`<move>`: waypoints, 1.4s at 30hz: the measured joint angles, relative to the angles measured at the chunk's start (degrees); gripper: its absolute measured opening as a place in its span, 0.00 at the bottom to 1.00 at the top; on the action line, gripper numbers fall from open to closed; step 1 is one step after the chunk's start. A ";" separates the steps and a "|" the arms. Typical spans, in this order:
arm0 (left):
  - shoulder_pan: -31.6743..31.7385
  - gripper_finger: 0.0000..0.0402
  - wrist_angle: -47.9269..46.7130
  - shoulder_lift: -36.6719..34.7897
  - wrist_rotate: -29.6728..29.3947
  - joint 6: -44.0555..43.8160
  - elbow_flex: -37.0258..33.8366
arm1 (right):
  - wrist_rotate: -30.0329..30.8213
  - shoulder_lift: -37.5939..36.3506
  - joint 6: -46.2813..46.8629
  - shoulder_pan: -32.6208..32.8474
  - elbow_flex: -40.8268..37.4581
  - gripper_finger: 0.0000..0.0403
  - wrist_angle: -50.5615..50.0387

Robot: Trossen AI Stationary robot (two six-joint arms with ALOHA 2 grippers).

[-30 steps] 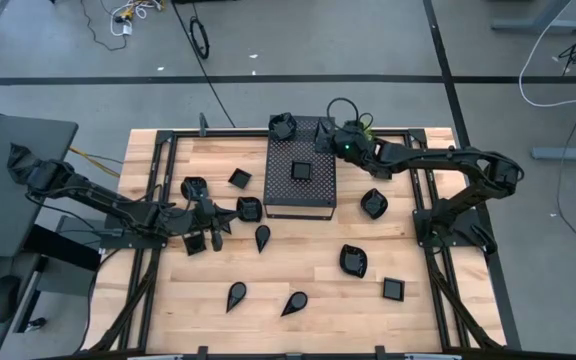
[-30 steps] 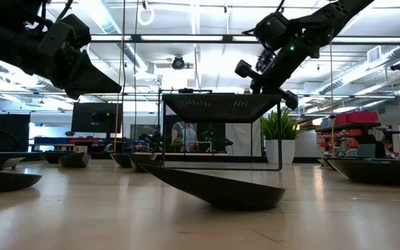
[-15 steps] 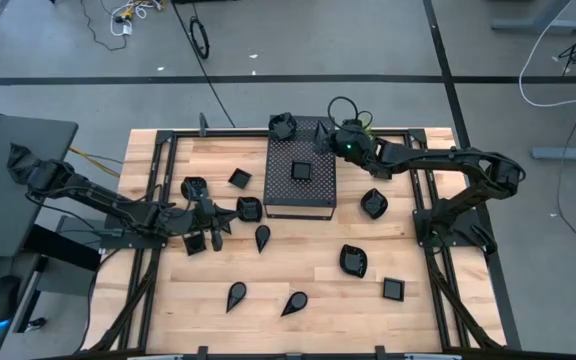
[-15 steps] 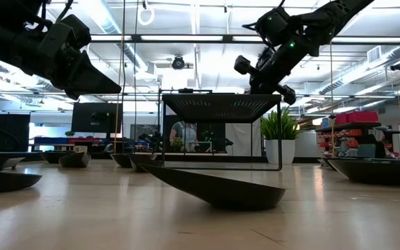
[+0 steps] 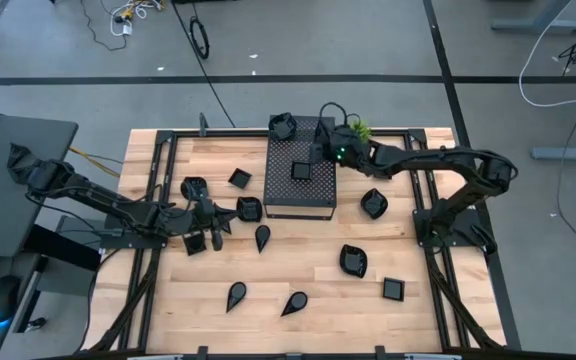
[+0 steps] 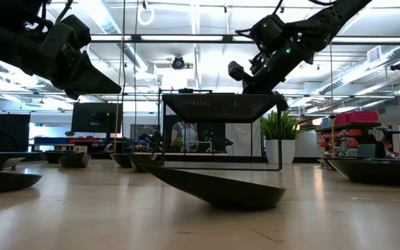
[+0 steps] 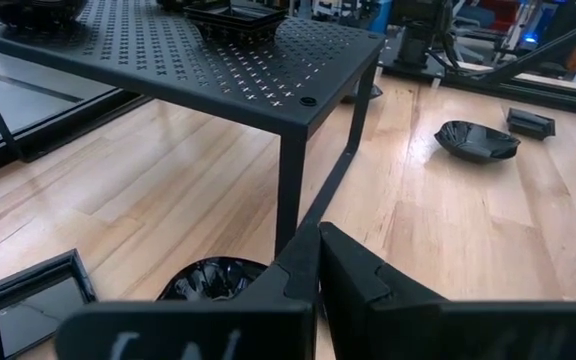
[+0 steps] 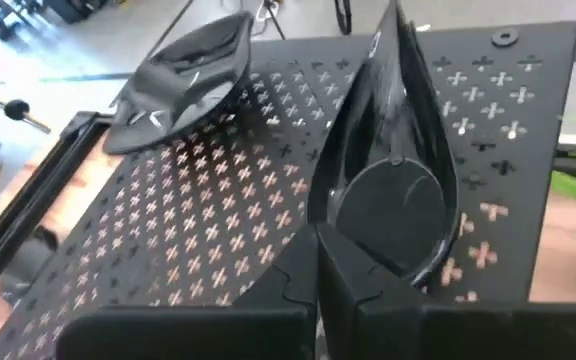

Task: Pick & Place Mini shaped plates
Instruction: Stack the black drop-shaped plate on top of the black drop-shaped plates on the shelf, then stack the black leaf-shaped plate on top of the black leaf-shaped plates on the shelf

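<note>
Several small glossy black mini plates lie on the wooden table, among them a teardrop one (image 5: 263,237) and a square one (image 5: 394,290). Two more sit on the black perforated stand (image 5: 301,195): a square one (image 5: 301,170) and one at its far left corner (image 8: 183,75). My right gripper (image 5: 322,152) hovers over the stand's far right part, shut on a teardrop plate (image 8: 388,180). My left gripper (image 5: 217,222) hangs shut and empty above the plates left of the stand, over a round dish (image 7: 213,280). My right gripper pinches the teardrop plate's rim at its rounded end (image 8: 353,245) between its two fingers. The fingers slant down from the table's right side. The plate stands tilted on edge, its pointed tip (image 8: 393,25) away from the fingers, over the stand's top; whether it touches the top I cannot tell.
A green plant (image 5: 358,128) stands just beyond the stand's far right corner. Dark frame rails (image 5: 158,190) run along the table's left and right sides. Bare wood lies near the front edge between the scattered plates.
My right gripper has shifted a little toward the table's left, farther over the stand, and rolled about its own axis. The teardrop plate has turned with it, staying in the hold.
</note>
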 joint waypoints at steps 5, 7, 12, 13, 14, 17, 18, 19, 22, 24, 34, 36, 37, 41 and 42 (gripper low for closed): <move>0.00 0.04 0.00 0.00 0.06 -0.02 0.00 | 2.08 0.34 -1.10 -0.03 0.00 0.01 2.24; 0.00 0.04 0.00 0.00 0.07 0.00 0.00 | 2.06 0.11 -2.54 -0.02 0.00 0.01 3.68; 0.00 0.04 -0.10 0.02 0.07 -0.02 0.00 | 2.12 -0.91 -5.33 0.30 0.00 0.01 7.10; 0.00 0.04 -0.28 0.01 0.07 -0.01 0.00 | 2.11 -1.27 -5.56 0.48 0.00 0.01 6.86; 0.00 0.04 -0.38 0.02 0.08 -0.01 0.01 | 2.27 -1.63 -5.93 0.74 0.00 0.01 6.53; -0.02 0.04 -0.44 0.02 0.12 -0.02 0.00 | 2.45 -3.14 -7.78 2.95 0.00 0.01 6.61; -0.04 0.04 -0.44 0.00 0.36 -0.02 0.02 | 2.41 -3.79 -8.91 4.30 0.00 0.01 6.54; -0.04 0.04 -0.46 0.00 0.67 -0.02 0.02 | 2.60 -4.44 -10.16 5.91 0.00 0.01 6.16; -0.09 0.04 -0.52 0.00 2.20 -0.04 0.02 | 7.10 -6.05 -13.27 13.10 0.00 0.01 5.71; -0.09 0.04 -0.57 0.00 2.72 -0.07 0.02 | 12.40 -6.50 -15.91 19.36 0.00 0.01 5.58; -0.07 0.04 -0.70 0.02 2.71 -1.57 0.02 | 39.07 -6.53 -14.48 49.85 0.00 0.00 -8.52; -0.07 0.04 -0.70 0.00 2.70 -1.58 0.02 | 40.27 -6.85 -8.56 53.65 0.02 0.00 -15.06; -0.07 0.04 -0.69 0.01 2.65 -1.59 0.02 | 40.30 -7.29 -3.60 54.93 0.02 0.00 -19.53; -0.07 0.04 -0.66 0.01 1.64 -1.60 0.02 | 34.24 -9.89 23.04 56.62 0.02 0.00 -43.76; -0.07 0.04 -0.66 0.00 1.47 -1.59 0.02 | 31.43 -10.68 30.07 56.20 0.02 0.00 -50.41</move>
